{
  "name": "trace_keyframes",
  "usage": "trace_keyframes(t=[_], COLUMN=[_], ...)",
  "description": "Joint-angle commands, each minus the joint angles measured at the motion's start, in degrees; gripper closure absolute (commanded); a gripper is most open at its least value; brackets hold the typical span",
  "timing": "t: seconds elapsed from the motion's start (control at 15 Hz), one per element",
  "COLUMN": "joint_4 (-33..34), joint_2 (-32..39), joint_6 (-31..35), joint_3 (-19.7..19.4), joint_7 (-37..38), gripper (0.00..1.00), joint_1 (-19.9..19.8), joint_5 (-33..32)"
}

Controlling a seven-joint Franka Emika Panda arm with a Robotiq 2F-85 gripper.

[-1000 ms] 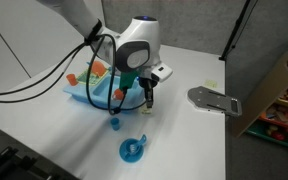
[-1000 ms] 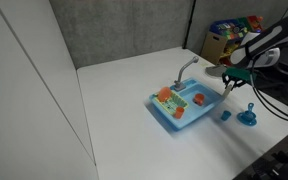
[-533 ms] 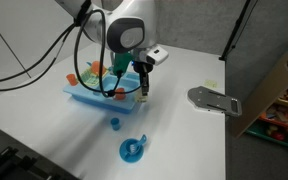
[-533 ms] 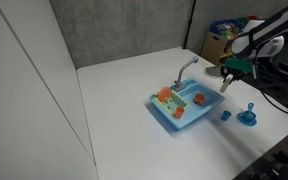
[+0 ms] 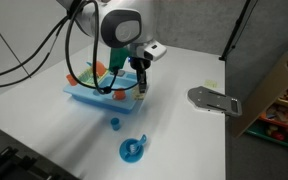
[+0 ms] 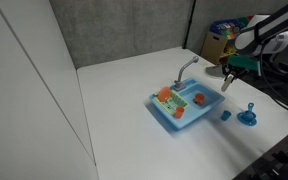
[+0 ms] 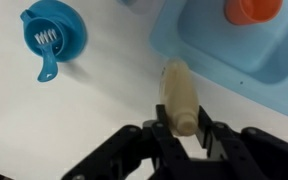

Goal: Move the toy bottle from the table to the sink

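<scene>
My gripper [image 7: 181,125] is shut on the toy bottle [image 7: 178,92], a pale cream, roundish piece held by its neck and pointing away from me. The bottle hangs in the air just beside the near edge of the light-blue sink [image 7: 214,50]. In both exterior views the gripper [image 5: 142,93] [image 6: 226,84] hovers above the table at the end of the sink [image 5: 87,93] [image 6: 182,108], away from its grey faucet [image 6: 187,66]. The bottle itself shows as a small pale piece there.
A small blue cup [image 5: 114,124] [image 6: 224,114] and a round blue plate [image 5: 133,150] [image 6: 248,117] [image 7: 52,35] lie on the table near the sink. Orange toys [image 7: 252,8] sit in the basin. A grey flat object [image 5: 212,100] and a cardboard box [image 5: 274,90] stand at one side.
My gripper has risen from the table with the bottle and moved towards the sink's edge. The cup and plate have not moved.
</scene>
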Motion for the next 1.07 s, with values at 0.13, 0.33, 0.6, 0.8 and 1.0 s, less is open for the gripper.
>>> trace_keyframes(t=[0.13,0.33,0.6,0.8,1.0], joint_4=[0.0,-0.4,-0.7,-1.7,-3.7], joint_2=[-0.2,-1.3,-2.6,-4.3,-6.8], joint_6=[0.0,0.3,0.1,-0.2,0.1], joint_3=[0.5,0.8,1.1,1.5,2.1], joint_7=[-0.5,-1.7,-3.9,-6.1,-9.1], gripper=[0.90,0.90,0.90,0.90,0.90], joint_1=[-0.2,0.2,1.3,2.5,3.9], joint_5=[-0.4,-0.9,-2.6,-4.9,-7.1])
